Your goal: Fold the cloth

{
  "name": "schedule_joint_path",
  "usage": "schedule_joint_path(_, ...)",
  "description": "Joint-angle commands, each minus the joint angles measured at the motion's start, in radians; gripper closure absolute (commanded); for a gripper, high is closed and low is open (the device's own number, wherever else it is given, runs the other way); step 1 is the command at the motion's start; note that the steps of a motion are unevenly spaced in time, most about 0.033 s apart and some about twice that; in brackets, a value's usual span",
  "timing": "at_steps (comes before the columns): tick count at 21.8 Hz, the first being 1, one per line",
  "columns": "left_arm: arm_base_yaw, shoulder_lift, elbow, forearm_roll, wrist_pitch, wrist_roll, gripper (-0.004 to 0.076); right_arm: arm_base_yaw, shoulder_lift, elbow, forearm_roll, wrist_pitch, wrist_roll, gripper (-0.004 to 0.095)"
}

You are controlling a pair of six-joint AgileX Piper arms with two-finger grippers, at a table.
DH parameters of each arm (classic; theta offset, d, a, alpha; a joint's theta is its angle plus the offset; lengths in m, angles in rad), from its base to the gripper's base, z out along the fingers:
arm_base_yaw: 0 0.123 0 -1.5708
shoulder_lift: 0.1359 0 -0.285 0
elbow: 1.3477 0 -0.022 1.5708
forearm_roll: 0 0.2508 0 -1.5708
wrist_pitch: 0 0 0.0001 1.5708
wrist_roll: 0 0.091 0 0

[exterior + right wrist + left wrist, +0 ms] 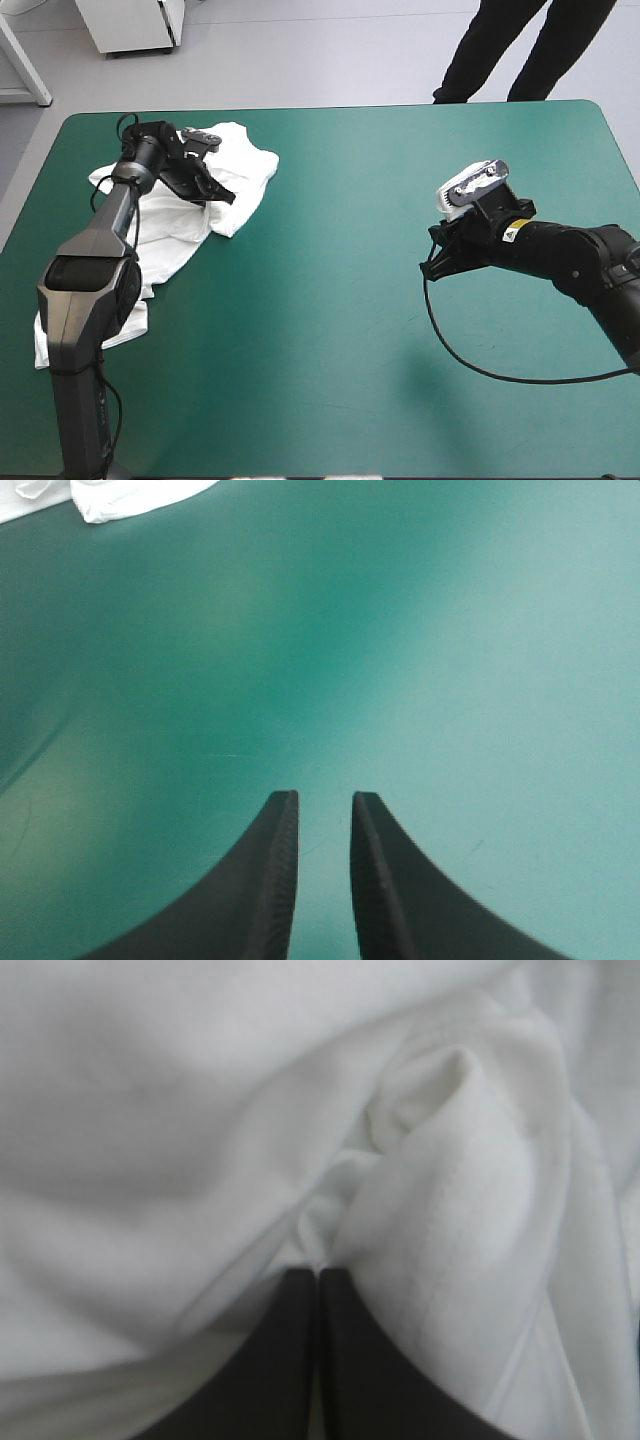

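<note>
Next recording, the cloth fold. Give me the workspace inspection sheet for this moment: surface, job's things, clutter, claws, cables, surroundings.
surface: teal-green table cover, flat.
job's things: white short-sleeved cloth T-shirt, crumpled and not yet folded, lying near the table's far left corner and trailing along the left edge.
clutter: nothing seen.
grippers: left claw shut on the T-shirt, with a fold bunched at its tips; right claw open, holding nothing, over bare cover well apart from the T-shirt.
cables: nothing seen beyond the robot's own.
surroundings: a person in dark trousers and a white cabinet beyond the table's far edge.
</note>
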Motion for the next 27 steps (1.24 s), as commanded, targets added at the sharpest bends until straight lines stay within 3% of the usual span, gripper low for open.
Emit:
schedule_joint_path(1,-0.097,-0.072,-0.003,-0.110,0.137,-0.001,0.0746,0.002,-0.020,-0.035,0.007,-0.047,-0.001,0.0719)
schedule_joint_path(6,-0.234,-0.134,-0.003,-0.185,0.138,-0.003,0.0746,0.002,-0.020,-0.035,-0.027,-0.047,0.020,0.0719)
schedule_joint_path(12,-0.452,-0.187,0.007,-0.241,0.138,-0.020,0.0746,0.002,-0.020,-0.035,-0.171,-0.029,0.116,0.0719)
schedule_joint_path(20,-0.766,-0.225,0.039,-0.348,0.138,-0.008,0.0746,0.002,-0.045,-0.035,-0.233,0.027,0.138,0.0719)
schedule_joint_path(27,-0.876,-0.246,0.039,-0.338,0.138,-0.022,0.0746,0.002,-0.091,-0.031,-0.357,0.052,0.207,0.0719)
